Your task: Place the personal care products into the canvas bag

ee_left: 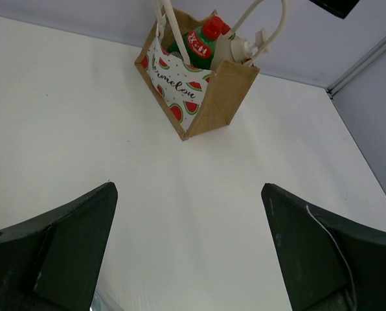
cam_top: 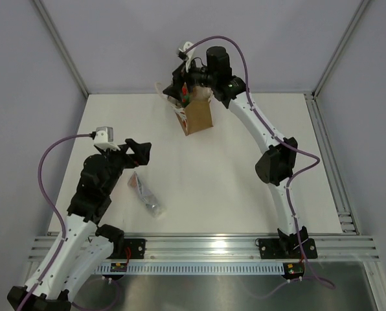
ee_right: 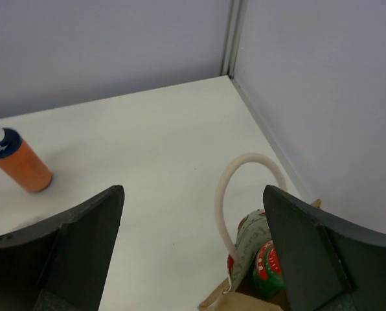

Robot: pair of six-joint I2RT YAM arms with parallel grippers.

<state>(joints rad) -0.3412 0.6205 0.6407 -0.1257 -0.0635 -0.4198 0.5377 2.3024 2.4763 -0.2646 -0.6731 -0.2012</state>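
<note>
Standing at the table's 12 o'clock edge, the canvas bag [cam_top: 199, 118] holds the dark green bottle with red top [ee_left: 203, 42] and the beige pump bottle [ee_left: 235, 50]. The right gripper [cam_top: 183, 91] hangs above it, jaws spread and empty. The silvery squeeze tube [cam_top: 147, 195] lies at 7 o'clock near the left gripper [cam_top: 140, 154], whose jaws are likewise spread and empty. The orange bottle with blue cap [ee_right: 19, 167] stands upright, apart from the bag.

The bag [ee_left: 224, 97] is coarse woven tan cloth, with a smoother cream printed side. The green bottle [ee_left: 194, 46] is glossy plastic. The tube [cam_top: 149, 199] looks shiny and crinkled, and the table [ee_left: 76, 123] is matt white.
</note>
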